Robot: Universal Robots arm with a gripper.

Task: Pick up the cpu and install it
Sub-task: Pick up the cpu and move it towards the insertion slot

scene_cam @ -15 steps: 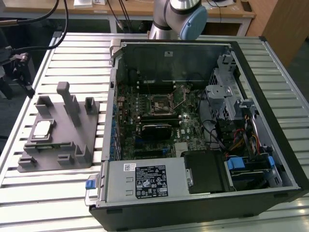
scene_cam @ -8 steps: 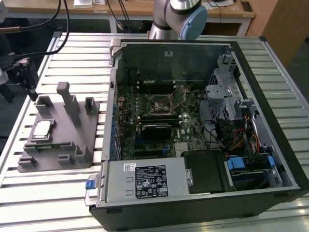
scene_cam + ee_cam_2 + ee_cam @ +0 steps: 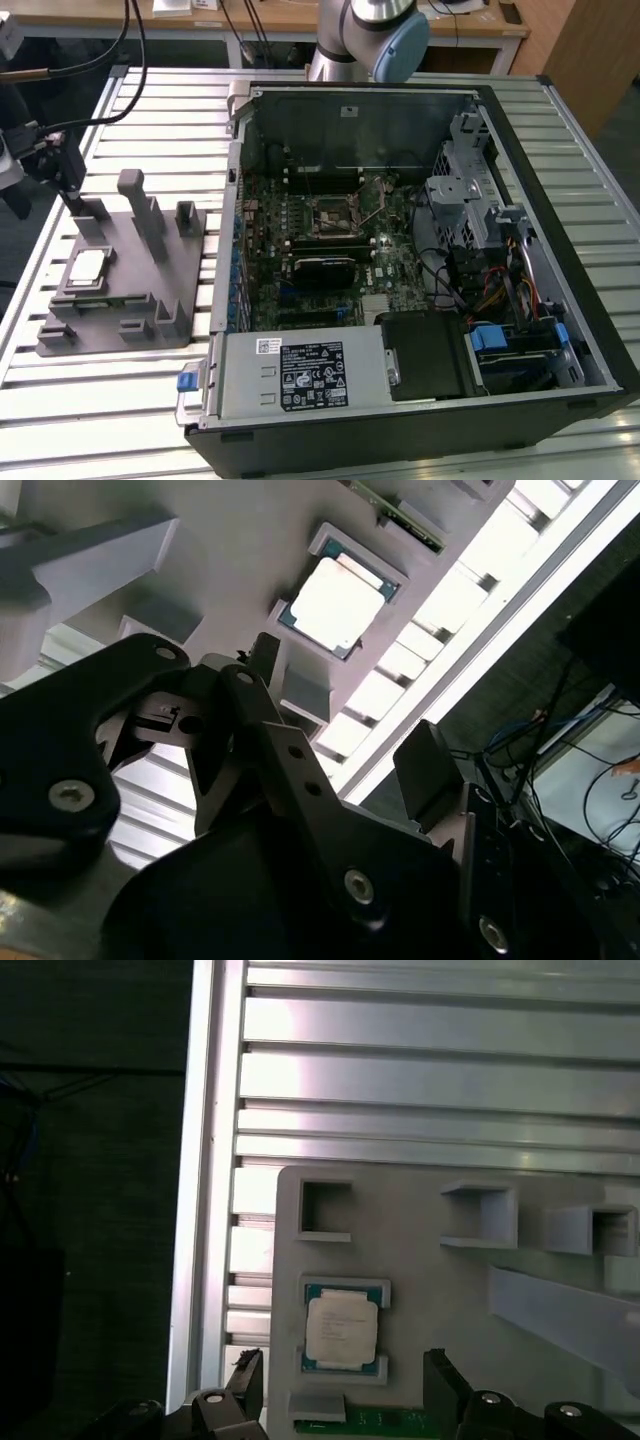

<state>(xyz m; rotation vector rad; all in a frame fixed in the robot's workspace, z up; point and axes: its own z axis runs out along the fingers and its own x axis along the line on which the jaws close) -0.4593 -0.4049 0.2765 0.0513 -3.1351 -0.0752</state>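
Note:
The cpu (image 3: pixel 88 268) lies flat in a recess of the grey tray (image 3: pixel 150 310) at the exterior view's left, silver top up; it rests the same way in both wrist views (image 3: pixel 335 595) (image 3: pixel 341 1326). My gripper (image 3: pixel 72 200) hangs above the tray's far end, a short way behind the cpu. In the first wrist view the gripper (image 3: pixel 345 1385) is open, its two black fingers (image 3: pixel 250 1380) standing wider apart than the chip and holding nothing. The second wrist view has the gripper (image 3: pixel 345 715) just short of the cpu.
An open computer case (image 3: pixel 520 150) lies on the slatted metal table (image 3: pixel 150 110), its motherboard socket (image 3: pixel 335 215) near the middle. Upright blocks (image 3: pixel 140 215) rise from the tray beside the cpu. A green circuit board edge (image 3: pixel 370 1422) sits in the tray near the fingers.

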